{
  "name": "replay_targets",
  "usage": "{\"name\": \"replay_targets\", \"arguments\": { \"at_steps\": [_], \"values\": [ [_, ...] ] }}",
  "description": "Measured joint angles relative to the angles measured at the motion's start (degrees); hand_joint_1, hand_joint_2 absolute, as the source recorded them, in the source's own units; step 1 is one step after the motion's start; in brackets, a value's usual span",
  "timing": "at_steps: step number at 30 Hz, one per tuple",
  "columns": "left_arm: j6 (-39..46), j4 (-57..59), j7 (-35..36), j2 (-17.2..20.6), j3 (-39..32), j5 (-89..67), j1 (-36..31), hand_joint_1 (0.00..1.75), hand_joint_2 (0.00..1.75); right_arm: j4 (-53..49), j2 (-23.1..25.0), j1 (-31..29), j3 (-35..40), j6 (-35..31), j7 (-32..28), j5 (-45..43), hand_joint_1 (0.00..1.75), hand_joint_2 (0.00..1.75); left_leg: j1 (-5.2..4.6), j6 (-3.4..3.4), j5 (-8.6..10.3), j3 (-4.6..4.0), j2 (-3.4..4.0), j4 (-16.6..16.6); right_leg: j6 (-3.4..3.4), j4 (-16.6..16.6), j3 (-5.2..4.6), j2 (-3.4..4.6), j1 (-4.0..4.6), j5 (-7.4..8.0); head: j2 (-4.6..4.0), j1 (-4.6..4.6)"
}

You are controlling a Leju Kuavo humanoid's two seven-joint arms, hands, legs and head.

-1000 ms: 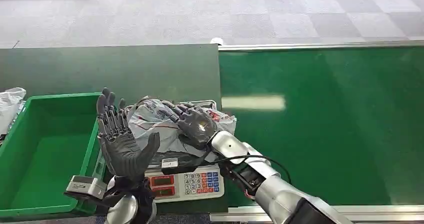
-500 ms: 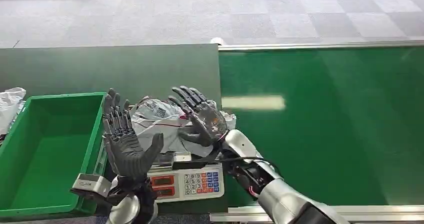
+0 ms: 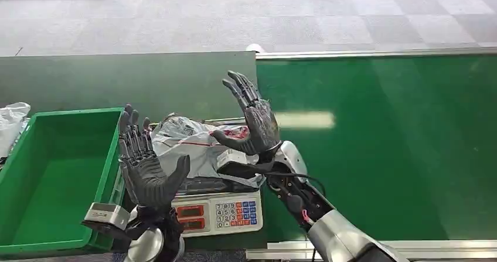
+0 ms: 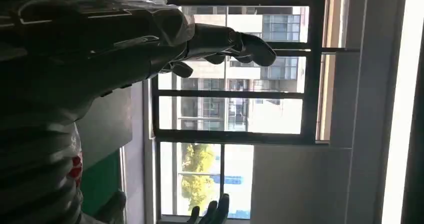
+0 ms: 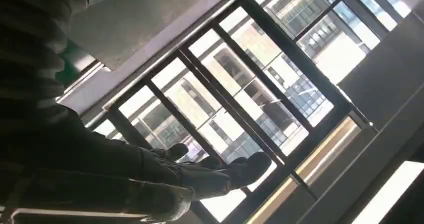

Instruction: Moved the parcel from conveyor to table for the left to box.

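The parcel [image 3: 196,145], a crumpled grey-white plastic bag with red print, lies on the scale [image 3: 217,212] at the table's front. My right hand [image 3: 252,118] is raised above the parcel's right side, fingers spread and pointing up, holding nothing. My left hand [image 3: 143,165] stands upright just left of the parcel, palm toward it, fingers apart and empty. In the wrist views my left hand [image 4: 220,41] and my right hand [image 5: 210,171] show dark against windows.
A green box [image 3: 53,174] stands at the left of the scale. A white bag [image 3: 12,121] lies beyond the box's left edge. The green conveyor belt [image 3: 381,145] runs on the right, the dark table [image 3: 129,80] behind the parcel.
My right hand has left the parcel and lifted up and to the right, fingers still open. The parcel stays on the scale. My left hand has barely moved.
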State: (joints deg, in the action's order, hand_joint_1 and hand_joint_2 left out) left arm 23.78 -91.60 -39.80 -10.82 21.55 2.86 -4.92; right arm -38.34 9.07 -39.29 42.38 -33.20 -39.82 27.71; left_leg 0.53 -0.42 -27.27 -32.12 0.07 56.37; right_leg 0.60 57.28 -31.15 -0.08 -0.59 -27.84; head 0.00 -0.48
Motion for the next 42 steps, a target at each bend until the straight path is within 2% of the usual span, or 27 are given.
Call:
{"name": "replay_targets", "arguments": {
  "at_steps": [15, 25, 32, 42],
  "values": [
    [1.4, 0.2, 0.0, 0.1, -0.2, -0.1, 1.1, 0.0, 1.75, -13.8, -2.0, 5.1, -3.8, 8.7, 0.2, -12.6, 0.0, 1.75, 0.0, 0.0, 0.0, -0.01, -0.01, 0.0, 0.0, 0.0, -0.01, -0.01, 0.0, -0.01, 0.0, -0.02],
    [2.7, 2.9, 0.0, 1.1, -0.2, -1.4, 2.7, 0.0, 1.75, -26.4, -7.3, 16.2, -14.9, 13.2, 8.0, -18.4, 0.0, 1.75, -0.01, 0.01, -0.02, -0.03, -0.06, 0.0, 0.0, 0.0, -0.01, -0.03, -0.01, -0.01, 0.0, -0.02],
    [1.9, 4.0, 0.7, 2.1, -0.4, -3.3, 4.1, 0.0, 1.75, -28.9, -10.3, 20.7, -22.4, 19.7, 11.6, -22.0, 0.0, 1.75, -0.01, 0.01, -0.02, -0.04, -0.04, 0.0, 0.0, 0.0, -0.02, -0.02, -0.01, -0.01, 0.0, -0.02],
    [1.8, 4.6, 0.9, 2.5, -0.7, -3.5, 4.3, 0.0, 1.75, -30.0, -11.5, 22.1, -24.9, 20.2, 12.0, -22.3, 0.0, 1.75, -0.01, 0.01, -0.02, -0.03, -0.02, 0.0, 0.0, 0.0, -0.02, -0.01, -0.01, -0.01, 0.0, -0.02]
  ]
}}
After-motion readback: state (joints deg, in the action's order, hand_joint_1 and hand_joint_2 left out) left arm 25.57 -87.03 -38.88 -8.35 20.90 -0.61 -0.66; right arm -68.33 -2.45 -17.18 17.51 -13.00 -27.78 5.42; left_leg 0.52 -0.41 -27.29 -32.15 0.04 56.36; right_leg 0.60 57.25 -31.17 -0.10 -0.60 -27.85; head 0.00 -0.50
